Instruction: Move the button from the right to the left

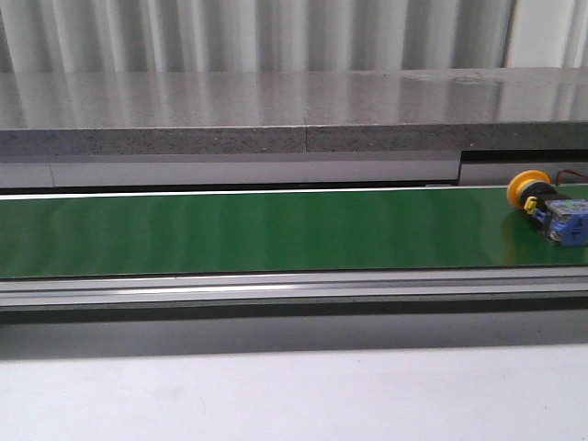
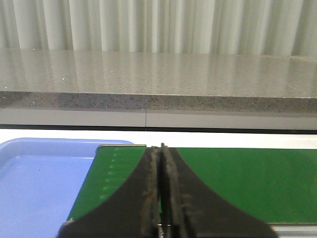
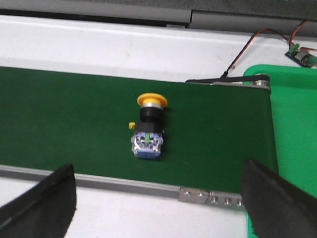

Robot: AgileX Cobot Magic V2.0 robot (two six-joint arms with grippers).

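Right gripper (image 3: 158, 198), fingers spread wide, hovers above the button (image 3: 148, 124) lying untouched at the green belt's (image 1: 230, 230) right end; your left gripper (image 2: 161, 193) is closed and empty, so transfer remains entirely undone.

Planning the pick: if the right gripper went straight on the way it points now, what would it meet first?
Most likely the button, lying on its side on the green belt, between the open right gripper's fingers; exact depth is unclear.

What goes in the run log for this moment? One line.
button: right end of belt, lying sideways | left gripper: shut | right gripper: open
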